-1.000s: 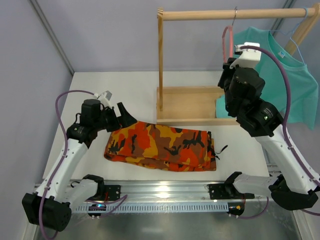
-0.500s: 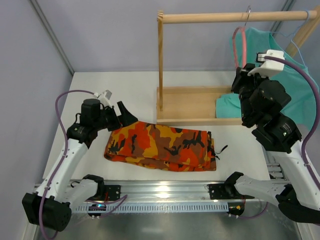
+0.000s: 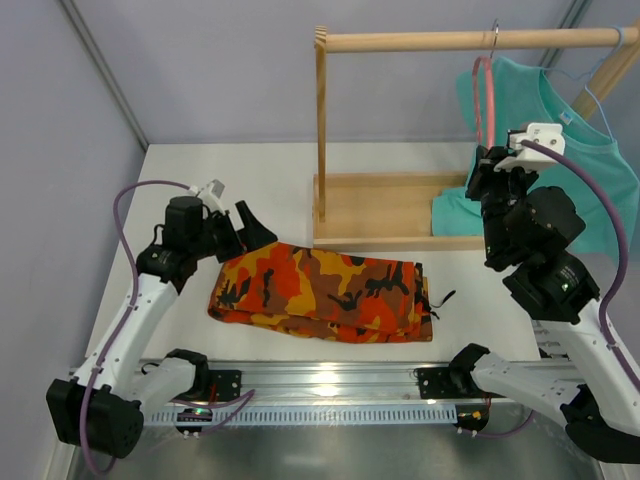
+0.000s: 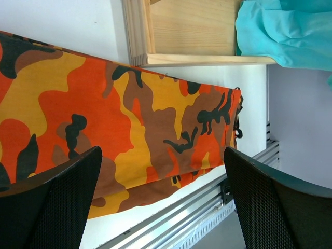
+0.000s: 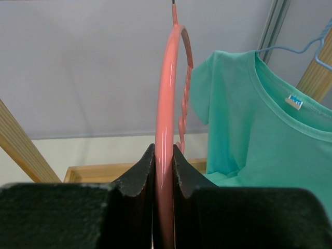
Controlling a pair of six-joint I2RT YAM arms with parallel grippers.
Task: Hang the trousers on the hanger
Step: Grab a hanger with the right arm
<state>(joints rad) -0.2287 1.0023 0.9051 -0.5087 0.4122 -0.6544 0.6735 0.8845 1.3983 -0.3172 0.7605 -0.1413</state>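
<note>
The camouflage trousers lie folded flat on the white table near the front edge; they fill the left wrist view. The pink hanger hangs by its silver hook from the wooden rail at the right. My right gripper is shut on the hanger's lower part; in the right wrist view the pink hanger stands clamped between the fingers, at my right gripper. My left gripper is open and empty, just above the trousers' left end, its wide open state showing in the left wrist view.
A wooden rack with a post and a base tray stands behind the trousers. A teal T-shirt hangs on a light-blue hanger at the right. A metal rail runs along the front edge.
My right gripper has carried the pink hanger to the right along the rail, toward the T-shirt, and is still moving. My left arm has barely moved.
</note>
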